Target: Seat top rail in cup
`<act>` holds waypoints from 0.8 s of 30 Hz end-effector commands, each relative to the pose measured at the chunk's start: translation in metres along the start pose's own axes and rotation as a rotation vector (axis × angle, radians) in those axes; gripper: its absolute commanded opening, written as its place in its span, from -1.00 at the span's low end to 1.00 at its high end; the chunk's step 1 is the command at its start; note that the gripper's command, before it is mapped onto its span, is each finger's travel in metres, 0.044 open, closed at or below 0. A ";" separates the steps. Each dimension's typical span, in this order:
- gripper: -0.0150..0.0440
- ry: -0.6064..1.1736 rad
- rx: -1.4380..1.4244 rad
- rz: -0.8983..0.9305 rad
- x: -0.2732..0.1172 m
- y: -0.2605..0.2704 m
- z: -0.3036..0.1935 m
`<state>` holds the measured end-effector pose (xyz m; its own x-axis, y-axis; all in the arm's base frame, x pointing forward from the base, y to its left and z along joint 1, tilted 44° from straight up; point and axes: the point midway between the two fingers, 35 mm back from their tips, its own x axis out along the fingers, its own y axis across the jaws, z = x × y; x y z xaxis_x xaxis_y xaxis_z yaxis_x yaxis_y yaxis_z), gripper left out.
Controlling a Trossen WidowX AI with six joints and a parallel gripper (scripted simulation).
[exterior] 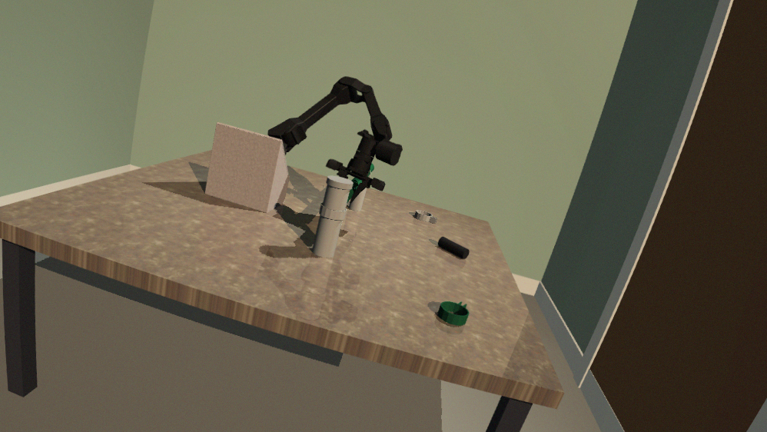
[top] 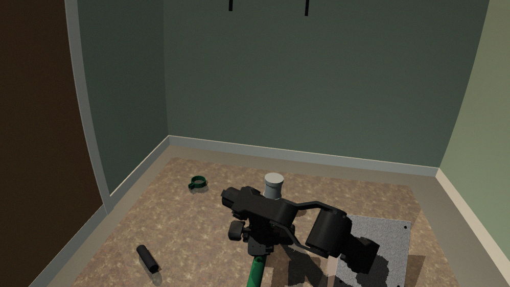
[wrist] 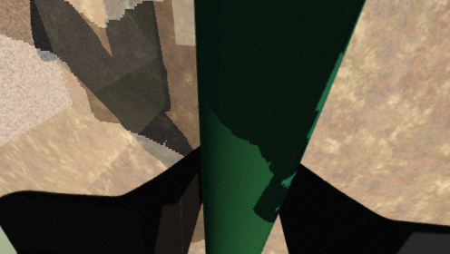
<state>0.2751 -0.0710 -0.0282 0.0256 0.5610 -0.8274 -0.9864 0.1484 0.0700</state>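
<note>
The green rail point(top: 255, 272) point(wrist: 231, 218) runs between the black fingers in the wrist view. My gripper point(exterior: 354, 188) point(wrist: 241, 152) is shut on it, just behind the big post in the exterior view. The big post point(top: 273, 189) point(exterior: 325, 238) is pale, upright and capped. Its brace band point(exterior: 333, 211) sits a little above mid-height, clearly below the cap. The rail-end cup and the rail's cut end are hidden behind the post in the exterior view and under the arm in the top view, so I cannot tell whether they meet. A shorter pale post point(exterior: 357, 202) stands behind; its loop cap is mostly hidden.
A speckled wedge-shaped block point(exterior: 241, 166) point(top: 396, 242) stands beside the arm. A black cylinder point(top: 147, 259) point(exterior: 453, 247) lies on the other side. A green ring clamp point(top: 198, 185) point(exterior: 453, 319) lies near the table's corner. A pale clamp point(exterior: 423, 216) lies farther back.
</note>
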 end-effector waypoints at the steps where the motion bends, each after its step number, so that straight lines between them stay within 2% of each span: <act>1: -0.49 0.011 -0.002 -0.007 -0.004 -0.002 -0.004; 24: -0.49 0.012 -0.002 -0.007 -0.006 -0.002 -0.007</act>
<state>0.2756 -0.0719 -0.0281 0.0210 0.5624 -0.8266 -0.9872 0.1426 0.0719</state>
